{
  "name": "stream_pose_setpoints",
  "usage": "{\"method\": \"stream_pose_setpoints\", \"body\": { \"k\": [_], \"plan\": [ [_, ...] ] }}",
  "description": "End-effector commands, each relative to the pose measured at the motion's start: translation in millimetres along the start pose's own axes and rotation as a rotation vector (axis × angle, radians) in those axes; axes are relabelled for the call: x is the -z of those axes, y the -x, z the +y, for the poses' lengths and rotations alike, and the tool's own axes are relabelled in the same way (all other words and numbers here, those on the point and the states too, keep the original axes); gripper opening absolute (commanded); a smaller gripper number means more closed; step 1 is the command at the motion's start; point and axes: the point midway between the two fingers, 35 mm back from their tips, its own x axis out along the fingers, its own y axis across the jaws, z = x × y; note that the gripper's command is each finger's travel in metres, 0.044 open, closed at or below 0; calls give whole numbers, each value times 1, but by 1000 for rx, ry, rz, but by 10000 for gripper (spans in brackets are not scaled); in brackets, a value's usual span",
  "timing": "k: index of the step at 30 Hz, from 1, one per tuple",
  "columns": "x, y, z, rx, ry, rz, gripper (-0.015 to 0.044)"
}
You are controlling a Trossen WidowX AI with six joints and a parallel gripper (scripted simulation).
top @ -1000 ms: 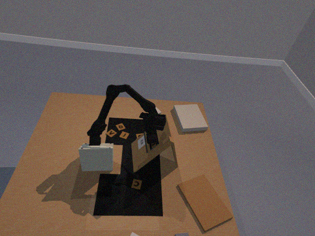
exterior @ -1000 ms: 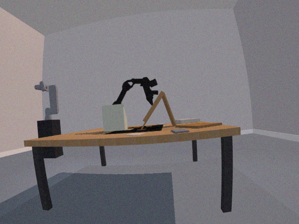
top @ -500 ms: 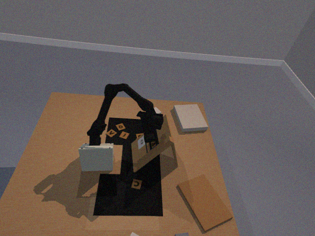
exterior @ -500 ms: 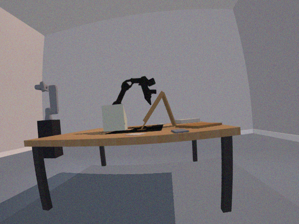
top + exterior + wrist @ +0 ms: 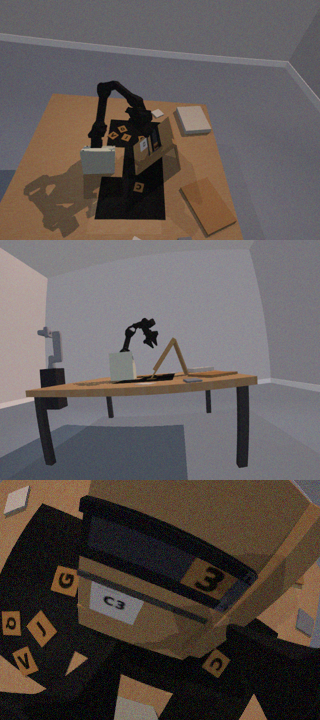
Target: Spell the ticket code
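Observation:
The ticket (image 5: 143, 144) (image 5: 116, 602) on the leaning board (image 5: 144, 161) (image 5: 210, 515) reads C3. In the black rail (image 5: 165, 529) above it, a 3 tile (image 5: 156, 146) (image 5: 209, 580) sits upright near the right end; bare channel shows on both sides, the longer stretch to its left. My gripper (image 5: 154, 346) is open and empty, raised above and in front of the board. A C tile (image 5: 138, 187) (image 5: 216, 663) lies turned on the black mat (image 5: 152, 206). G (image 5: 141, 138) (image 5: 65, 581), J (image 5: 126, 137) (image 5: 42, 628), V (image 5: 113, 135) (image 5: 25, 661) and a Q or O tile (image 5: 122, 128) (image 5: 11, 623) lie left of the board in the wrist view.
A pale green box (image 5: 98, 161) (image 5: 121, 366) stands beside the arm's base. A white block (image 5: 192, 120) and a wooden slab (image 5: 208, 206) lie behind the board. A small white piece (image 5: 157, 113) (image 5: 17, 501) and a blue-grey piece (image 5: 192, 380) (image 5: 305, 621) lie on the counter.

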Motion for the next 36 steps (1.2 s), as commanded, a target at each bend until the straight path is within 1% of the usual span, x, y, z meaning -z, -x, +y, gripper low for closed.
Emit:
{"method": "stream_pose_setpoints", "body": {
  "k": [1, 2, 6, 15, 36],
  "plan": [
    [21, 44, 41, 124, 610, -190, 440],
    [22, 48, 45, 152, 681, -208, 440],
    [26, 59, 57, 237, 819, -256, 440],
    [31, 70, 72, 395, 1158, -268, 440],
    [31, 71, 72, 398, 1164, -267, 440]
  ]
}}
